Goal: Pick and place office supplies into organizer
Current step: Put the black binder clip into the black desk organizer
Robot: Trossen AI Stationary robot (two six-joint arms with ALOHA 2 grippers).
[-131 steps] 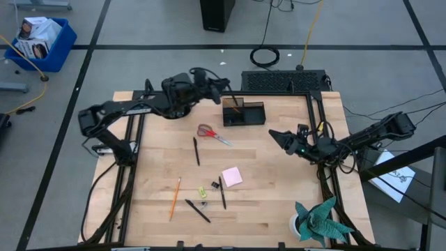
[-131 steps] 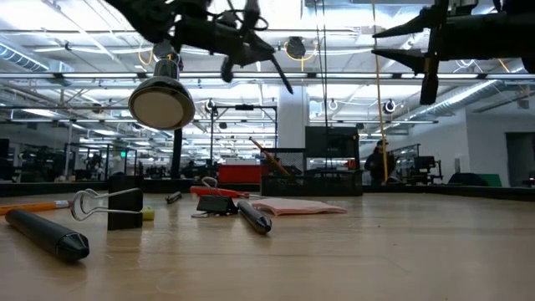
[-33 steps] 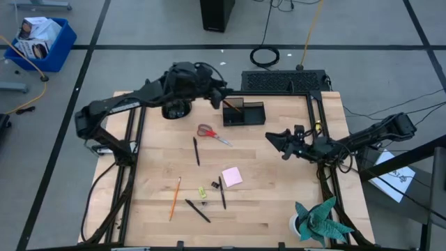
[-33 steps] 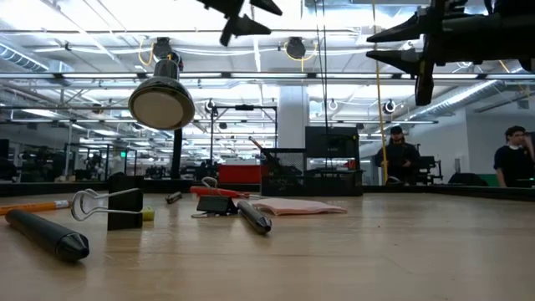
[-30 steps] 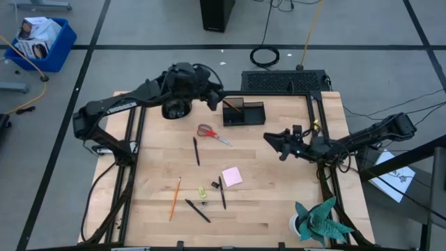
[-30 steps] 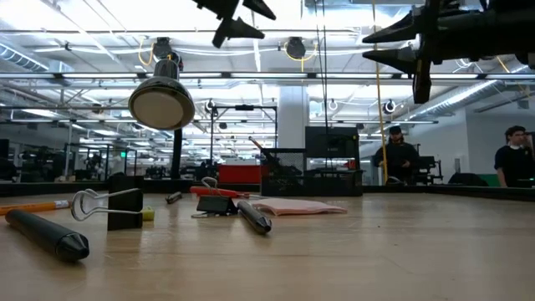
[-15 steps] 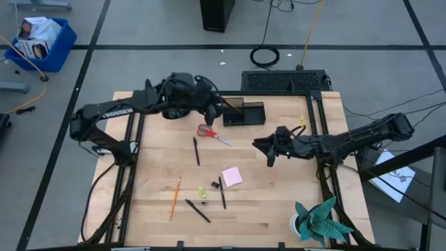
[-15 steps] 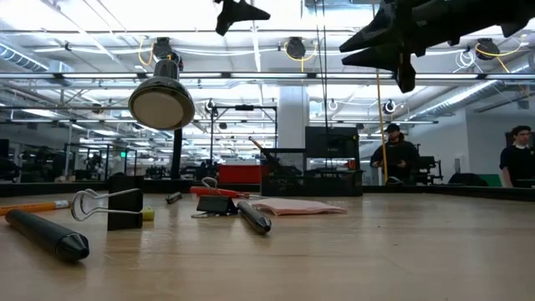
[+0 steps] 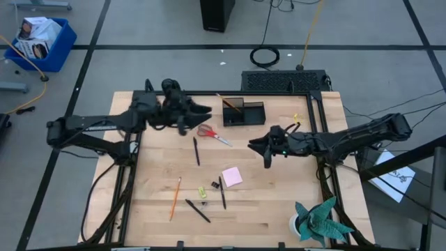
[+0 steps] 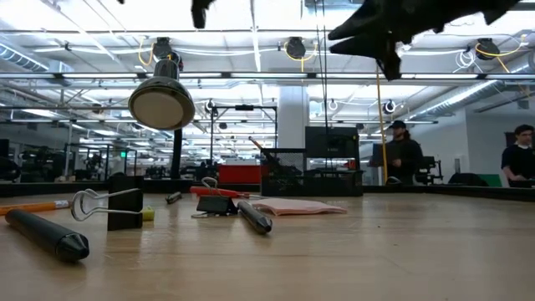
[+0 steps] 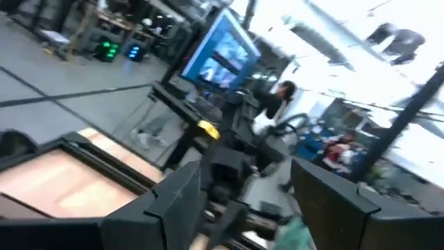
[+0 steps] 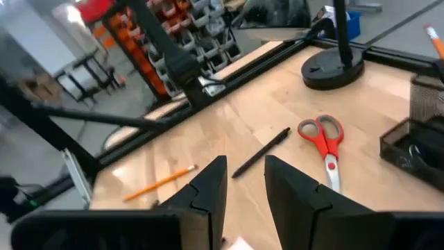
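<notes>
The right pincer (image 9: 267, 155) hovers above the worktop (image 9: 279, 202), fingers slightly parted, gripping nothing. The scissors (image 9: 212, 134) lie beyond it, near the organizer (image 9: 244, 113). The left pincer (image 9: 187, 120), open and empty, hangs high above the worktop.

We find no legible text, label, brand, number or sign in any of the four views. The printed packaging in the blue bin (image 9: 40, 40) beside the table carries markings too small for us to read, the white sheet (image 9: 398, 174) on the floor shows a dark drawing but no readable words, and the bright screen (image 11: 220, 50) in the room behind the table is too blurred for us to make out any characters.
</notes>
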